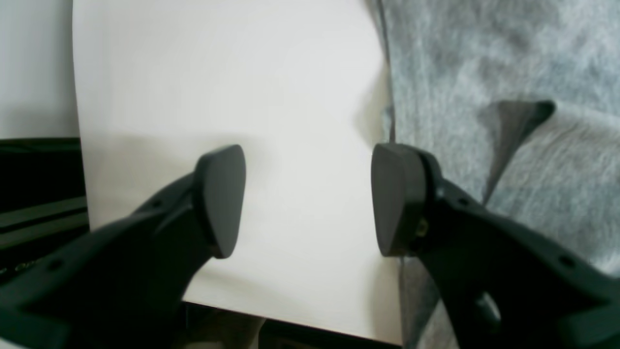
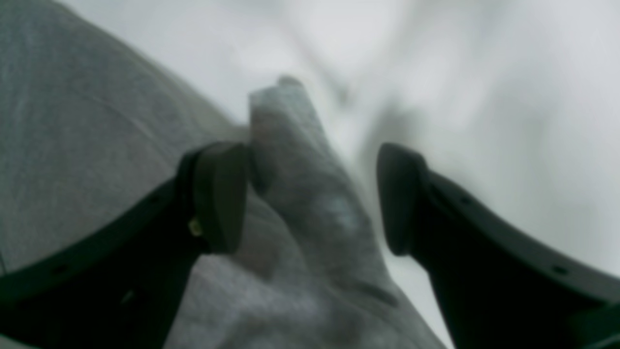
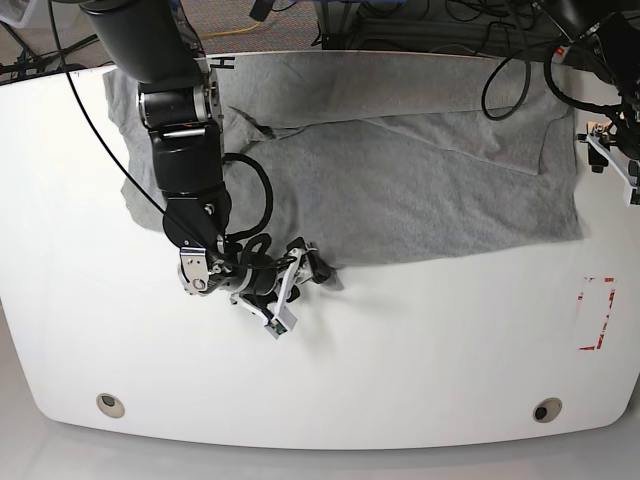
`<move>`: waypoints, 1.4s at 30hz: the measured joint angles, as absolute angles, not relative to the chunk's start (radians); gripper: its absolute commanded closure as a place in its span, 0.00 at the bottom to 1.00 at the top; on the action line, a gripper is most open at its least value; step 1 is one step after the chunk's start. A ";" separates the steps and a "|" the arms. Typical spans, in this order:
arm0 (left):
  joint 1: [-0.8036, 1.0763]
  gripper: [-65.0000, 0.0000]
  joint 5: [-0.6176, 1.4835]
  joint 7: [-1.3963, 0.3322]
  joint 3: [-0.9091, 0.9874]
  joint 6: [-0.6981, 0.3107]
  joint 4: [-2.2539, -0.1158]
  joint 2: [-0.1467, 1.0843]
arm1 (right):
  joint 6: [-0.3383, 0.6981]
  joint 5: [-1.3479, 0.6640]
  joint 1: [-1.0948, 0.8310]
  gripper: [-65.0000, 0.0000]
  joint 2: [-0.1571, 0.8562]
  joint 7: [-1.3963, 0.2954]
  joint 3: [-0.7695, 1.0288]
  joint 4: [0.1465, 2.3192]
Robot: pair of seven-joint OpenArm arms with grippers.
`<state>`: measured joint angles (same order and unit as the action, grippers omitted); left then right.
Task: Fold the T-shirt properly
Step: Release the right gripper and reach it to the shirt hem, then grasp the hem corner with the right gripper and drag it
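The heather-grey T-shirt [image 3: 400,180] lies spread across the far half of the white table [image 3: 400,350], its upper part folded down on itself. My right gripper [image 3: 318,270] sits low at the shirt's near hem, left of centre. In the right wrist view it [image 2: 310,198] is open, and a raised fold of the T-shirt [image 2: 310,194] stands between the fingers, touching the left one. My left gripper [image 1: 308,198] is open over bare table beside the T-shirt [image 1: 484,63], with one fingertip [image 1: 397,194] at the cloth's edge. No lettering shows on the T-shirt.
A red-outlined rectangle [image 3: 597,313] is marked on the table at the right. Two round fittings [image 3: 111,404] [image 3: 546,410] sit near the front edge. Cables [image 3: 420,20] run behind the table. The left arm [image 3: 612,120] stands at the shirt's right side.
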<state>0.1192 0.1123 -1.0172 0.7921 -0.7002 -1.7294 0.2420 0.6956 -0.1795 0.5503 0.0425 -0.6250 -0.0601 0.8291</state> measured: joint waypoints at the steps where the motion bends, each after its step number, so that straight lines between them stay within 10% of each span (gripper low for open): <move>1: 0.120 0.42 0.111 -1.018 0.792 -0.700 -1.729 0.242 | 0.696 -0.179 0.548 0.39 0.035 -0.612 -0.060 0.829; 16: 0.119 0.42 0.109 -1.017 0.797 -0.700 -1.729 0.242 | 0.688 -0.134 0.546 0.40 0.013 -0.572 -0.060 0.829; 33: 0.141 0.42 0.112 -1.017 0.796 -0.700 -1.729 0.245 | 0.632 -0.004 0.506 0.99 -0.022 -0.526 -0.052 0.830; 42: 0.139 0.42 0.112 -1.017 0.796 -0.700 -1.729 0.244 | 0.631 0.001 0.500 1.00 -0.020 -0.599 -0.053 1.000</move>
